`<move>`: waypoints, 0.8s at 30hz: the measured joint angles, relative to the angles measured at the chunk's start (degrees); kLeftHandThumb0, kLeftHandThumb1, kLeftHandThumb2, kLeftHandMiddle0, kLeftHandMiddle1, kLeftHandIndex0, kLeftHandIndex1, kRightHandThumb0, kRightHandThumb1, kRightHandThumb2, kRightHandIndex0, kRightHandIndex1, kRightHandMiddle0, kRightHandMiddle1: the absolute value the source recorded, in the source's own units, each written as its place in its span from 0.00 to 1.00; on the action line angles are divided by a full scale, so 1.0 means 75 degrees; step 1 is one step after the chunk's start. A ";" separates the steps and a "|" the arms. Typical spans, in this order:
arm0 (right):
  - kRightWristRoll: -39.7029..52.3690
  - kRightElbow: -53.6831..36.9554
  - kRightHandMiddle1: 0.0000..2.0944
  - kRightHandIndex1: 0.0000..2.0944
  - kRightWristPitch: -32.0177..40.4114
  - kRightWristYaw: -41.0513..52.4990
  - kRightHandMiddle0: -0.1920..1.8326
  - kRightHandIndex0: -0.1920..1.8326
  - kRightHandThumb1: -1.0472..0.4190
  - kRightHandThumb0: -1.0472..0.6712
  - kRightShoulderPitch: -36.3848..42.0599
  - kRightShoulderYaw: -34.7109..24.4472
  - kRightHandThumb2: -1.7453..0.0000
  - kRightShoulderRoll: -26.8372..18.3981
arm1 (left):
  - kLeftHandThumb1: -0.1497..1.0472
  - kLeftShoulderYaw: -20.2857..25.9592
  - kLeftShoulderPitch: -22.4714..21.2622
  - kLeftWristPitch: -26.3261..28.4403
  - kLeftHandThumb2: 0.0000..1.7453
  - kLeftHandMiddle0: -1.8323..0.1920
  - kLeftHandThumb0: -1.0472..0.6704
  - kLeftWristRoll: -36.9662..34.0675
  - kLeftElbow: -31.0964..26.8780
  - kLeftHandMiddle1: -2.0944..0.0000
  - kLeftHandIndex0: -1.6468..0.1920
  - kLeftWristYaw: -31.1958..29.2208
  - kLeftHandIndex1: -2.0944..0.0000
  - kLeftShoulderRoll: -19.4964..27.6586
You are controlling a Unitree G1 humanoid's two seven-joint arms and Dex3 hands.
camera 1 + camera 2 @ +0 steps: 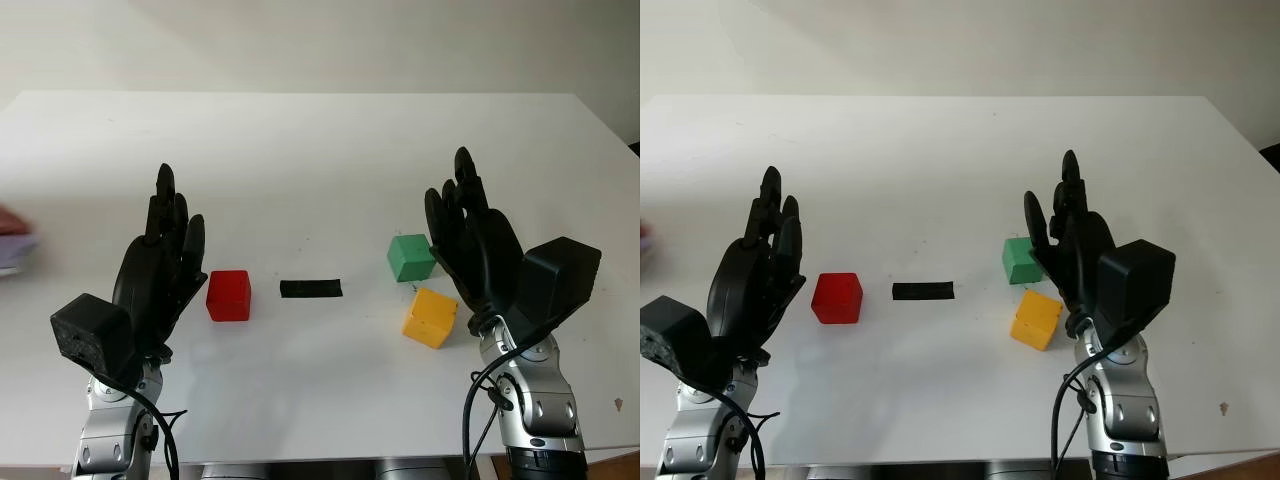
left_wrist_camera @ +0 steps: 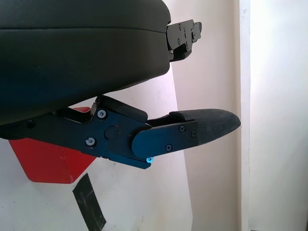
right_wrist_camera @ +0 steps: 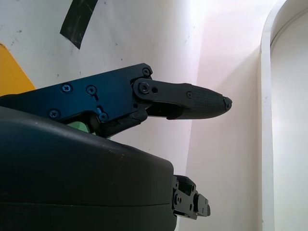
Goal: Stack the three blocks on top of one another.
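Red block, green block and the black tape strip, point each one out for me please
red block [image 1: 228,296], left eye view, middle of its front face.
green block [image 1: 410,257], left eye view, centre of its visible faces.
black tape strip [image 1: 311,288], left eye view, middle of the strip.

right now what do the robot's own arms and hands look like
Both hands, the left hand and the right hand, are matte black with three jointed fingers and a boxy black wrist block. The forearms below are silver metal with black cables looping alongside. Up close, the finger links are dark blue-black plates with small screws and textured fingertips.
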 measured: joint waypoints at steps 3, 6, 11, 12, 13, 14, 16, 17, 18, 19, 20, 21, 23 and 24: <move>-0.0009 0.0009 0.03 0.01 -0.0007 -0.0001 0.01 0.00 0.00 0.23 0.0000 0.0000 0.71 0.0000 | 1.00 0.0000 -0.0001 -0.0010 0.32 1.00 0.17 0.0026 0.0000 1.00 1.00 0.0016 1.00 0.0000; -0.0013 0.0065 0.03 0.01 -0.0006 -0.0007 0.01 0.00 0.00 0.23 -0.0027 0.0005 0.71 0.0001 | 1.00 0.0004 -0.0003 -0.0023 0.33 1.00 0.18 0.0028 0.0005 1.00 1.00 0.0003 1.00 0.0014; -0.0020 0.0301 0.02 0.00 -0.0037 -0.0014 0.00 0.00 0.00 0.23 -0.0210 0.0065 0.70 0.0012 | 1.00 0.0041 -0.0062 -0.0106 0.32 1.00 0.18 0.0034 0.0077 1.00 1.00 -0.0004 1.00 0.0046; -0.0021 0.0348 0.02 0.00 -0.0060 -0.0014 0.00 0.00 0.00 0.23 -0.0242 0.0080 0.70 0.0017 | 1.00 0.0052 -0.0069 -0.0133 0.32 1.00 0.19 0.0015 0.0085 0.99 1.00 -0.0030 1.00 0.0063; -0.0018 0.0374 0.02 0.00 -0.0074 -0.0019 0.00 0.00 0.00 0.23 -0.0259 0.0087 0.70 0.0030 | 1.00 0.0070 -0.0074 -0.0192 0.32 0.99 0.19 0.0026 0.0085 0.99 0.99 -0.0036 0.99 0.0094; -0.0012 0.0392 0.02 0.00 -0.0078 -0.0025 0.00 0.00 0.00 0.23 -0.0268 0.0089 0.70 0.0050 | 1.00 0.0095 -0.0079 -0.0256 0.32 0.98 0.19 0.0073 0.0085 0.98 0.99 -0.0029 0.99 0.0158; -0.0010 0.0405 0.02 0.00 -0.0079 -0.0047 0.00 0.00 0.00 0.23 -0.0268 0.0088 0.71 0.0070 | 1.00 0.0178 -0.0104 -0.0310 0.26 0.93 0.17 0.0281 0.0041 0.97 0.92 0.0127 0.97 0.0288; -0.0010 0.0405 0.03 0.00 -0.0080 -0.0062 0.01 0.00 0.00 0.23 -0.0268 0.0087 0.71 0.0072 | 1.00 0.0207 -0.0118 -0.0333 0.25 0.91 0.17 0.0529 -0.0004 0.96 0.89 0.0250 0.96 0.0367; -0.0010 0.0405 0.03 0.00 -0.0081 -0.0074 0.01 0.00 0.00 0.23 -0.0268 0.0085 0.71 0.0073 | 1.00 0.0221 -0.0127 -0.0395 0.24 0.90 0.17 0.0810 -0.0061 0.96 0.87 0.0324 0.95 0.0538; -0.0014 0.0405 0.03 0.00 -0.0082 -0.0090 0.01 0.00 0.00 0.22 -0.0268 0.0079 0.71 0.0073 | 1.00 0.0242 -0.0140 -0.0448 0.22 0.90 0.16 0.1040 -0.0145 0.97 0.85 0.0348 0.95 0.0721; -0.0016 0.0402 0.03 0.00 -0.0082 -0.0119 0.01 0.00 0.00 0.22 -0.0268 0.0076 0.71 0.0076 | 1.00 0.0271 -0.0152 -0.0458 0.19 0.91 0.16 0.1280 -0.0286 0.97 0.83 0.0274 0.95 0.0977; -0.0018 0.0400 0.03 0.01 -0.0082 -0.0149 0.01 0.00 0.00 0.22 -0.0267 0.0072 0.71 0.0077 | 1.00 0.0311 -0.0164 -0.0426 0.17 0.91 0.15 0.1452 -0.0456 0.97 0.82 0.0148 0.95 0.1302; -0.0021 0.0389 0.03 0.01 -0.0081 -0.0194 0.01 0.00 0.00 0.22 -0.0263 0.0060 0.71 0.0077 | 1.00 0.0393 -0.0192 -0.0338 0.14 0.90 0.14 0.1947 -0.0826 0.97 0.80 -0.0060 0.95 0.1903; -0.0016 0.0379 0.03 0.01 -0.0081 -0.0201 0.01 0.00 0.00 0.22 -0.0261 0.0059 0.71 0.0077 | 1.00 0.0432 -0.0192 -0.0309 0.12 0.90 0.14 0.2218 -0.1003 0.97 0.78 -0.0166 0.95 0.2218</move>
